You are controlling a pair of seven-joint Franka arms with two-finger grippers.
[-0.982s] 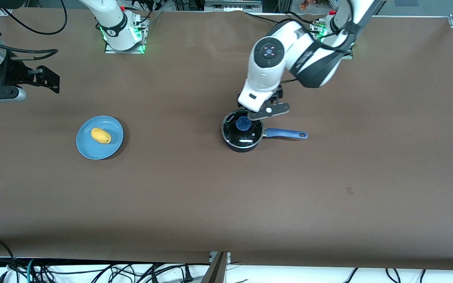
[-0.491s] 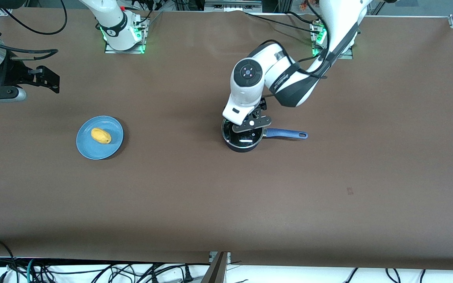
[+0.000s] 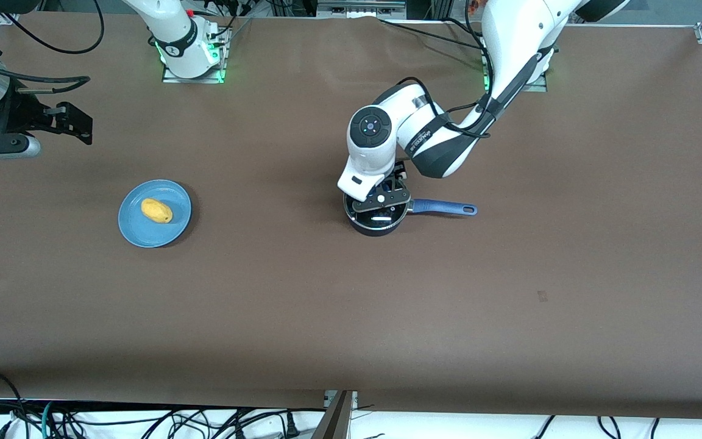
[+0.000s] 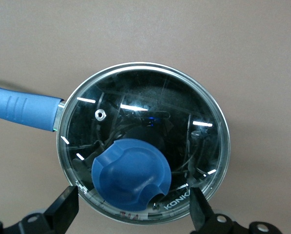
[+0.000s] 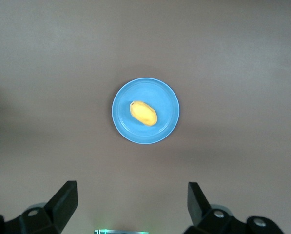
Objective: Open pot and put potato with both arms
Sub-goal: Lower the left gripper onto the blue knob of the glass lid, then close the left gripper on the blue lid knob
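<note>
The black pot (image 3: 376, 226) stands mid-table with its blue handle (image 3: 443, 207) toward the left arm's end. Its glass lid (image 4: 150, 102) with a blue knob (image 4: 130, 173) is on it. My left gripper (image 3: 381, 201) is low over the lid and open. In the left wrist view (image 4: 131, 209) its fingers (image 4: 62, 207) stand on either side of the knob, apart from it. The yellow potato (image 3: 156, 211) lies on a blue plate (image 3: 144, 233). My right gripper (image 3: 77, 125) waits open, up over the right arm's end of the table. Its wrist view shows the potato (image 5: 144, 112) on the plate (image 5: 165, 97).
The pot's handle also shows in the left wrist view (image 4: 21, 105). Brown table surface (image 3: 351, 317) lies all round the pot and the plate. Cables hang along the table edge nearest the front camera.
My left arm has swung over the pot and come down. Its gripper now covers the lid's knob in the front view. The right arm, plate and potato have not moved.
</note>
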